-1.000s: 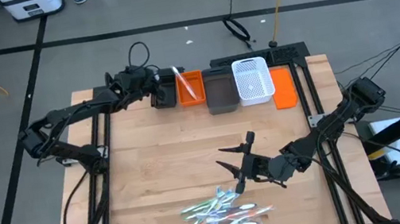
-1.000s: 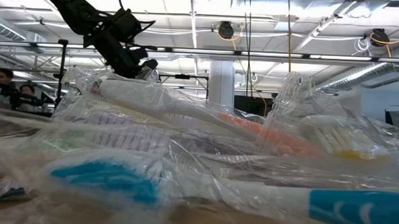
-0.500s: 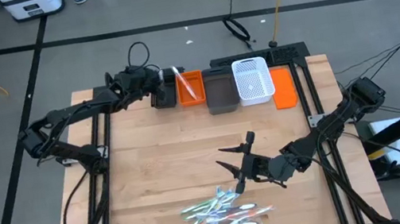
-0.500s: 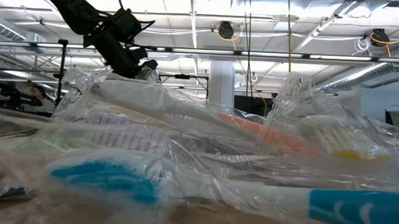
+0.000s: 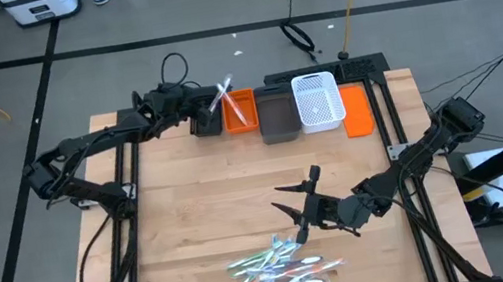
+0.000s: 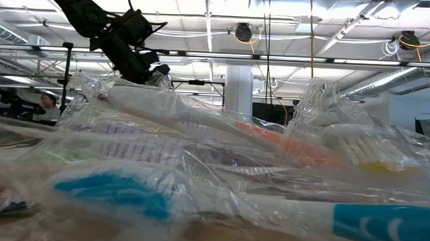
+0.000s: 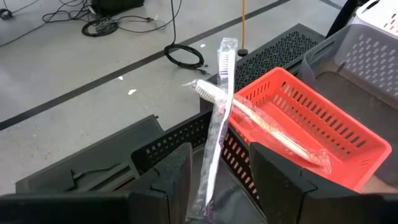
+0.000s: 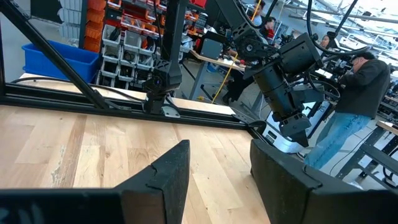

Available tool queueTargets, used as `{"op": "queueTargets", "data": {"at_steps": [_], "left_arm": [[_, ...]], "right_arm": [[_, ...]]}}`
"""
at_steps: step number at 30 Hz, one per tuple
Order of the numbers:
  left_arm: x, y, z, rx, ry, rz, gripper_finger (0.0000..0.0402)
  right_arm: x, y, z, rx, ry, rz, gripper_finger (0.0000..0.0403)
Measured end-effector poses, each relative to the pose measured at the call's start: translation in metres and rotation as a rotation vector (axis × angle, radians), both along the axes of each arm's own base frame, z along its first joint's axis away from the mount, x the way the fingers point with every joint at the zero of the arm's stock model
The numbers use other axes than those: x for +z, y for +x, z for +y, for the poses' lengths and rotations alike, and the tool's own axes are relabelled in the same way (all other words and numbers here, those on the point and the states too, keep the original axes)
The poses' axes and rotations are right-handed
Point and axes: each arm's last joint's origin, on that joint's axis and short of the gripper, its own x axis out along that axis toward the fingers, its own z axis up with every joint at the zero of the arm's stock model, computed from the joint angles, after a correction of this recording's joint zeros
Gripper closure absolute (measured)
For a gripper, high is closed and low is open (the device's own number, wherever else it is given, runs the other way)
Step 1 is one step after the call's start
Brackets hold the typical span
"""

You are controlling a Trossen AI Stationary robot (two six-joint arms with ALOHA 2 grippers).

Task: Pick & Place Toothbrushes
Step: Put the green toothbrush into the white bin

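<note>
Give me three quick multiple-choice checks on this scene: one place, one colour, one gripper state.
1. The pile of plastic-wrapped toothbrushes lies:
A) at the wooden table's near edge
B) in the white basket
C) on the floor

2. The slotted plastic bin by the left gripper is:
A) white
B) orange
C) blue

3. The right gripper is:
A) shut on a toothbrush
B) shut on a cable
C) open, empty

Answers:
1. A: the high view shows the pile at the near edge.
2. B: it is orange in the high and left wrist views.
3. C: its wrist view shows the fingers apart with nothing between them.
</note>
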Motion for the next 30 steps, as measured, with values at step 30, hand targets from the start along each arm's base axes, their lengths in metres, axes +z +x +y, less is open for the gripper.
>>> {"op": "queueTargets", "data": {"at_steps": [30], "left_arm": [[-0.016, 0.056, -0.153, -0.788, -0.274, 0.106, 0.0240]], "right_arm": [[-0.037, -0.009, 0.005, 0.210, 0.352, 0.299, 0.0243]]}}
